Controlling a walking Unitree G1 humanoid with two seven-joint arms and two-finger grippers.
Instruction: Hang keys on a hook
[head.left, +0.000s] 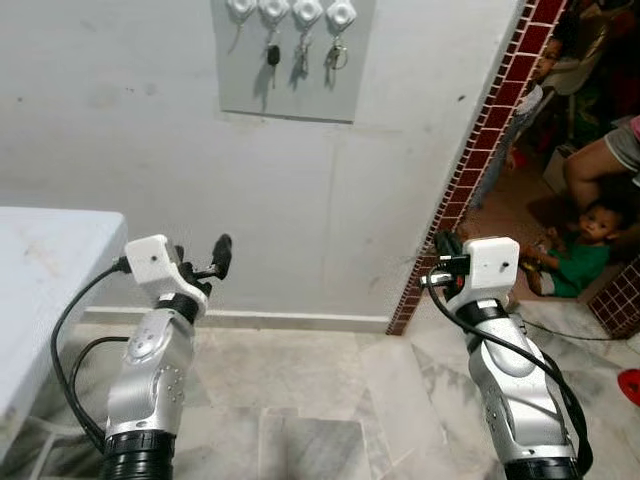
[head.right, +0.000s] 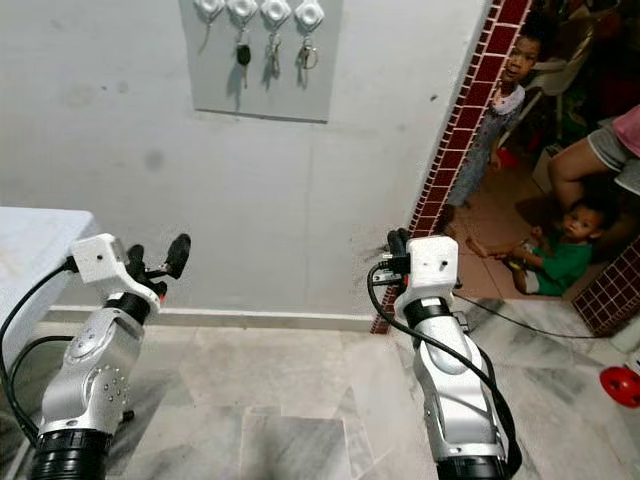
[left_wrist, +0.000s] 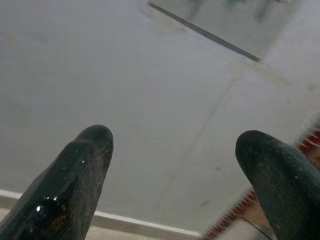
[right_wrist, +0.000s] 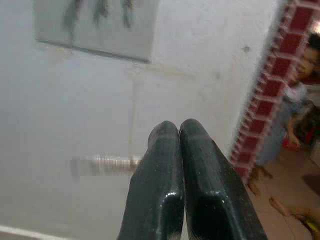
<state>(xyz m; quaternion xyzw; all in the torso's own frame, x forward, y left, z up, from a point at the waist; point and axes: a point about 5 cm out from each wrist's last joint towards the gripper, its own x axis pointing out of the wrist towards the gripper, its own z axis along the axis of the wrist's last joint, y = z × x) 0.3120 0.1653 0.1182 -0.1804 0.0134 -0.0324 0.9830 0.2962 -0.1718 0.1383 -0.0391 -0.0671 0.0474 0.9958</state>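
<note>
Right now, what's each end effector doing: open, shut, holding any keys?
Left end effector: open, holding nothing, aimed at the wall below the key board.
Right end effector: shut, nothing visible between its fingers.

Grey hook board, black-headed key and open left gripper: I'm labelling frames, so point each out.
Grey hook board (head.left: 300, 95), left eye view, bare lower panel.
Black-headed key (head.left: 272, 54), left eye view, head.
Left gripper (left_wrist: 172, 165), left wrist view, midway between fingertips.

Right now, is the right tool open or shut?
Shut. In the right wrist view, the right tool's two black fingers press together, nothing visible between them.
</note>
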